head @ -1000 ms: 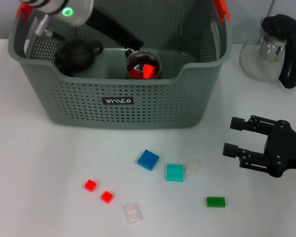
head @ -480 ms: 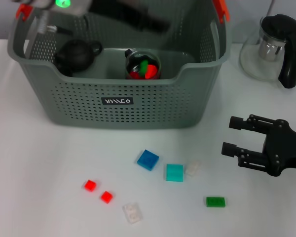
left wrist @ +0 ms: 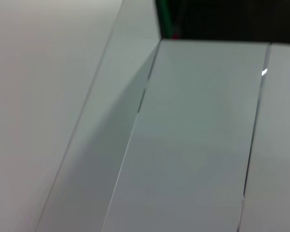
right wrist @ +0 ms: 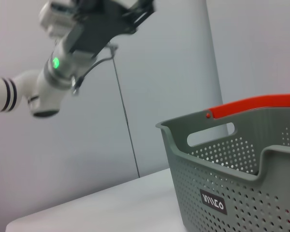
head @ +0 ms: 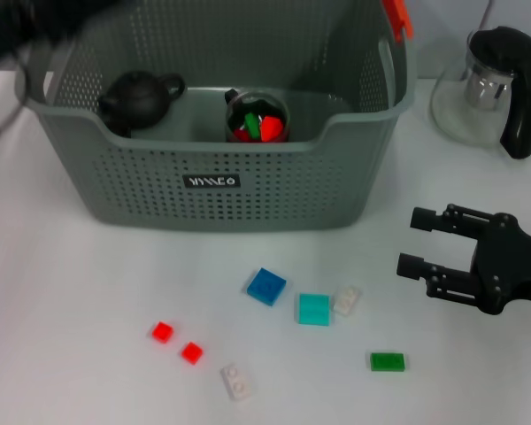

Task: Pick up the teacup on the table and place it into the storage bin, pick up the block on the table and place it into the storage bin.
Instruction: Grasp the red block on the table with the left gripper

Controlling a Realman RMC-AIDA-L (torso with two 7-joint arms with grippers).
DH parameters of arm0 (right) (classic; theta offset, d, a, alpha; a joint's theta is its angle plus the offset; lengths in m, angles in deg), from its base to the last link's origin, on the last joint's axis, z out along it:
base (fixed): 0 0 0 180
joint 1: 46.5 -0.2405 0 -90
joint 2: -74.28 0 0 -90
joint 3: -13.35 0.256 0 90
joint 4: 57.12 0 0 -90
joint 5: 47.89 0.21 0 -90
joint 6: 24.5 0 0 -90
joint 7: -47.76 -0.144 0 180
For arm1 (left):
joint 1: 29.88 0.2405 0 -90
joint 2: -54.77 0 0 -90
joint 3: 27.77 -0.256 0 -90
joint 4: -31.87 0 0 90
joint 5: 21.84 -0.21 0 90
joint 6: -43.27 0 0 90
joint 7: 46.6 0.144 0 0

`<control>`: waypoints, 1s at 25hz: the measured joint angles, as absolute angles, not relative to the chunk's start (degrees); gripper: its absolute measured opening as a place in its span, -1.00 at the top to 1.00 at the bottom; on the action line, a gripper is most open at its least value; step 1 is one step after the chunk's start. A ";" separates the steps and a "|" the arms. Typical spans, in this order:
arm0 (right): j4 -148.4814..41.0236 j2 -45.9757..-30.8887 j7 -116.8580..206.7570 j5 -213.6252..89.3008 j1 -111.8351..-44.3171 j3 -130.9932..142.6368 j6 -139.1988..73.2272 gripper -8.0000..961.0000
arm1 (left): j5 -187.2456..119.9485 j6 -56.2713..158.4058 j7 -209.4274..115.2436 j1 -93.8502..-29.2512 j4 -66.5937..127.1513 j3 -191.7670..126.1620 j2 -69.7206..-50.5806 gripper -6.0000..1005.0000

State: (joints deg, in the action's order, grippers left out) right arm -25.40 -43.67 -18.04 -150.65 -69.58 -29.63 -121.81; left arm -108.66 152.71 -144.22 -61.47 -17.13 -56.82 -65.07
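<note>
Here the storage bin bears an unreadable white-lettered label; right gripper spread apart.

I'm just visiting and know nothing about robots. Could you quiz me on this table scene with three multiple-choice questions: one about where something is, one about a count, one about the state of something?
1. Where is the black teapot?
A. Inside the storage bin
B. On the table beside the glass pitcher
C. In the right pincer

2. How many small red blocks lie on the table?
A. One
B. Two
C. Four

3. What state is the right pincer in?
A. Shut on the green block
B. Shut on the pitcher
C. Open and empty

Answers: 1 A, the teapot sits at the bin's left end. 2 B, two red squares lie side by side, left of the blue block. 3 C, its fingers are spread with nothing between them.
</note>
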 joint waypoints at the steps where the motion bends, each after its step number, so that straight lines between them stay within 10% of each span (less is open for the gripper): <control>1: -25.40 -43.65 -18.12 -150.68 -69.62 -29.63 -121.84 -0.53 | -111.87 153.46 -142.25 -60.69 -16.85 -56.55 -65.26 -0.41; 25: -25.40 -43.58 -18.24 -150.71 -69.50 -29.62 -121.73 -0.53 | -159.91 135.87 -109.72 -53.90 -14.05 -57.49 -69.39 -0.35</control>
State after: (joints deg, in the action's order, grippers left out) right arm -25.40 -43.58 -18.24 -150.71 -69.50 -29.62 -121.73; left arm -159.91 135.87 -109.72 -53.90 -14.05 -57.49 -69.39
